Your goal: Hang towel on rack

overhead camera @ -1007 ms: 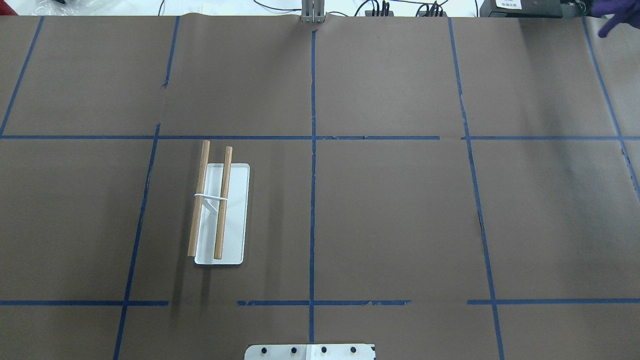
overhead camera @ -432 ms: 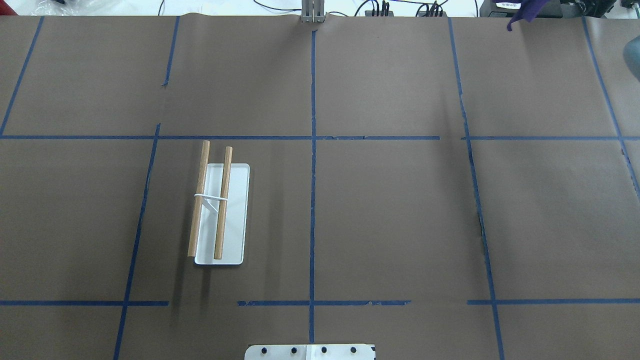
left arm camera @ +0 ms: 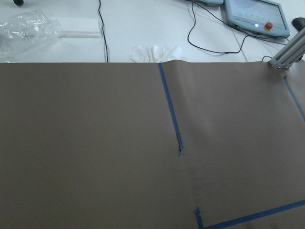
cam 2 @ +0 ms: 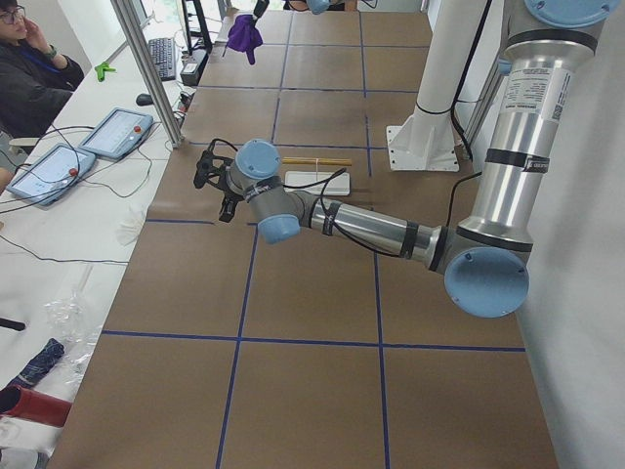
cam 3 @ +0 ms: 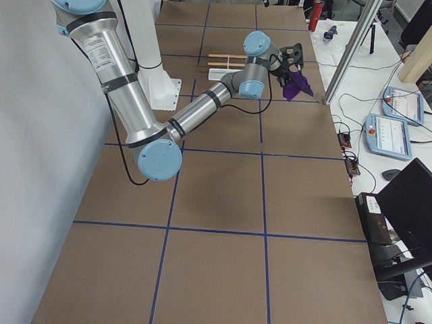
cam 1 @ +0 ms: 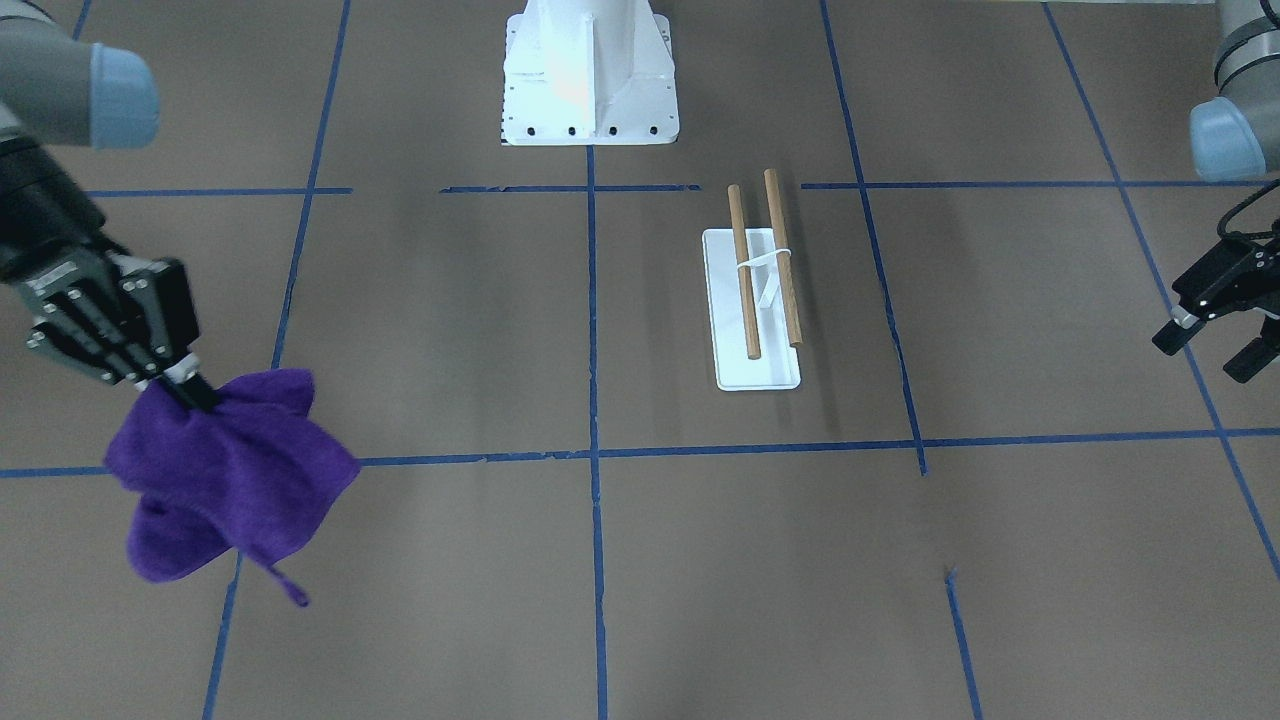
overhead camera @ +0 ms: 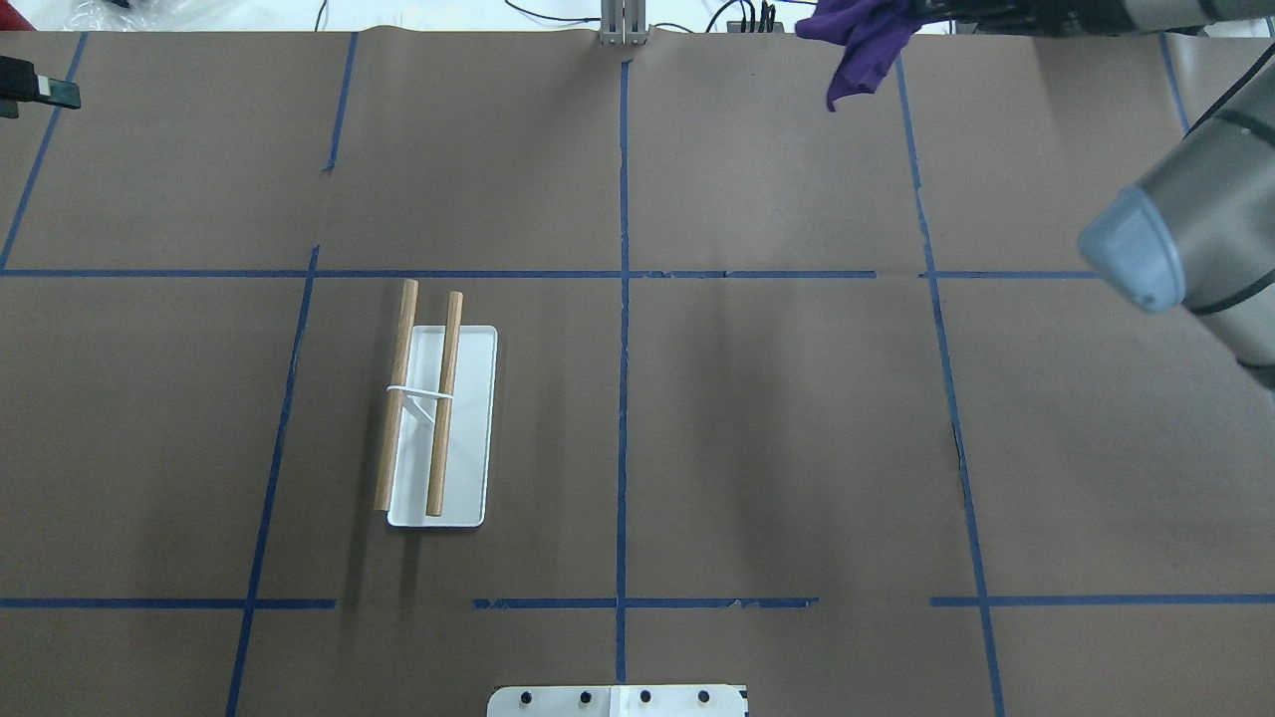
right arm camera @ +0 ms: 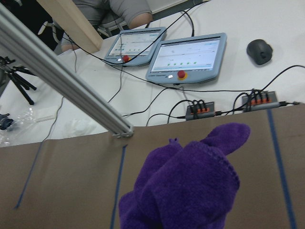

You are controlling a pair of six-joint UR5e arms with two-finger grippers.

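Note:
The rack (overhead camera: 438, 418) has a flat white base and two brown dowel rods. It stands left of the table's middle and also shows in the front view (cam 1: 755, 300). My right gripper (cam 1: 188, 388) is shut on a purple towel (cam 1: 225, 480), which hangs bunched above the table near its far edge. The towel also shows in the overhead view (overhead camera: 862, 40) and the right wrist view (right arm camera: 190, 191). My left gripper (cam 1: 1212, 350) is open and empty, far off to the rack's side near the far left corner (overhead camera: 40, 92).
The white robot pedestal (cam 1: 590, 80) stands at the near edge. An aluminium post (overhead camera: 624, 25) rises at the middle of the far edge. Tablets (right arm camera: 188, 57), cables and a seated person (cam 2: 29, 78) lie beyond the far edge. Blue tape lines grid the brown table.
My right arm has swung in from the far right corner and carried the towel leftward along the far edge. My left gripper's tip has come into the overhead view at far left.

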